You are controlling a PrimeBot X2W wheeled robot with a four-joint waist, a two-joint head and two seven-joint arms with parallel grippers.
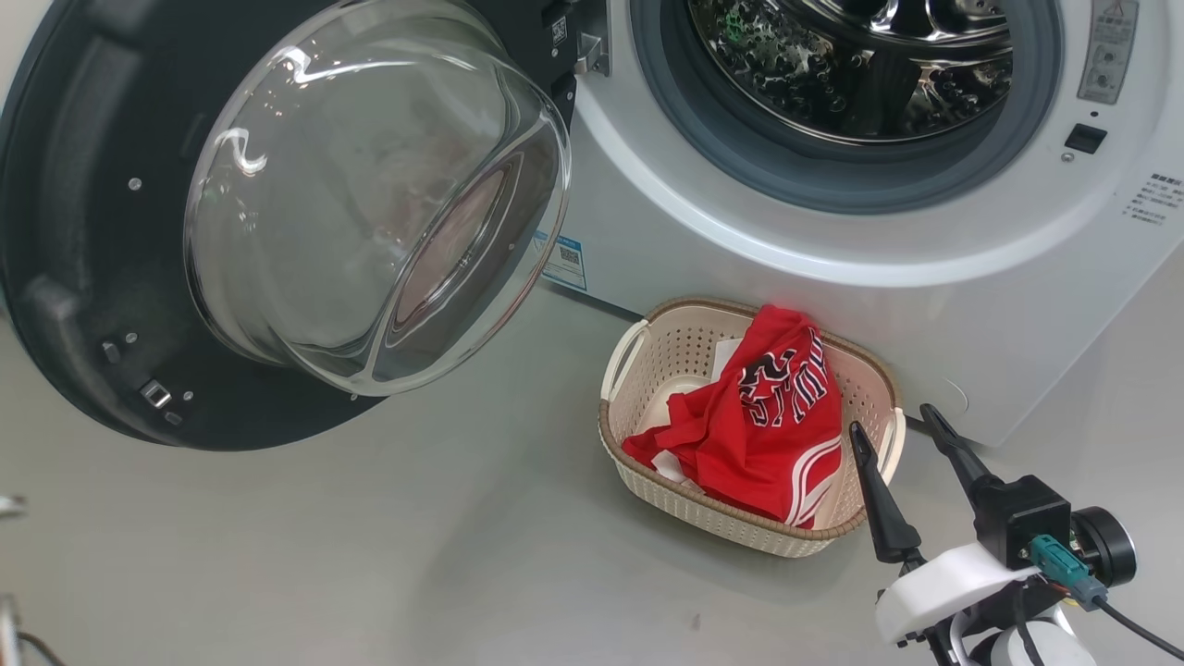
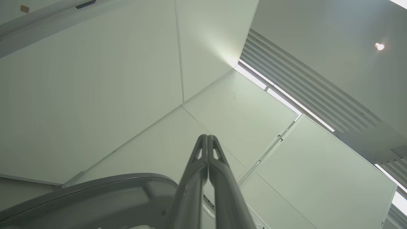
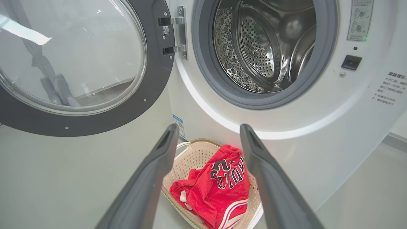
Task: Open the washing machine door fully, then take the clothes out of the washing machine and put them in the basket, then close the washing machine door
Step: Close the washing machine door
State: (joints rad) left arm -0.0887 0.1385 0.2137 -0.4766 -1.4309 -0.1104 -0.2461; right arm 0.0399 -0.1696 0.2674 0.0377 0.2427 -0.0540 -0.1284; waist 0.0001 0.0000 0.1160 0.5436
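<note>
Beside right end effector (image 1: 892,418), clothes (image 1: 758,435) in basket (image 1: 675,361)

In the head view the large round door (image 1: 277,222), a glossy black rim around a bulging clear glass bowl, was cut by the top and left edges, and the perforated steel drum (image 1: 832,55) by the top edge. Bright red garments (image 1: 758,435) with white trim hid much of the floor of the cream perforated plastic basket (image 1: 671,356). Grey print (image 1: 1152,199) at the right edge was too small to read.
</note>
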